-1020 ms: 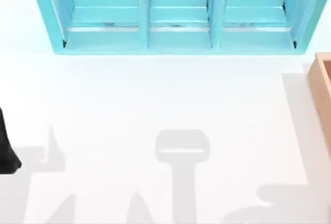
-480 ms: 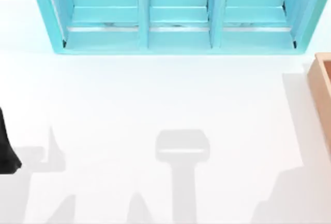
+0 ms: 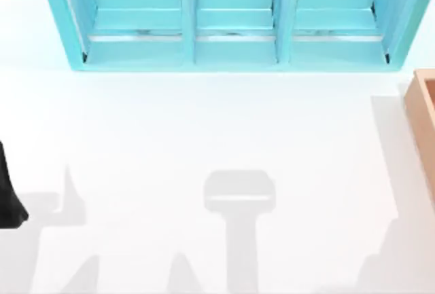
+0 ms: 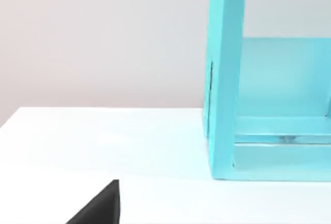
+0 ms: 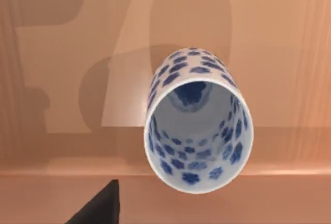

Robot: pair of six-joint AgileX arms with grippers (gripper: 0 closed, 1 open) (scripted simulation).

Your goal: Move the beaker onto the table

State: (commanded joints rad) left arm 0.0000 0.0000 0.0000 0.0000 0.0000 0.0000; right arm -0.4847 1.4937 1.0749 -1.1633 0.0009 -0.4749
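The beaker (image 5: 199,146), a whitish cup with dark blue spots, stands upright on the floor of the tan wooden box (image 5: 62,79); I look down into its open mouth. A black part of my right gripper (image 5: 101,208) hangs above the box, just beside the beaker and apart from it. The white table (image 3: 204,124) spreads across the top view, with the box (image 3: 425,111) at its right edge. My left arm (image 3: 7,199) is parked at the table's left edge, and a black part of its gripper (image 4: 101,208) hovers over the table.
A turquoise three-bay shelf unit (image 3: 234,22) stands along the back of the table, and its side wall (image 4: 225,79) rises near my left gripper. Arm shadows lie on the front of the table.
The shadow at the table's front right has slid farther right toward the wooden box and shrunk. The left arm has not moved.
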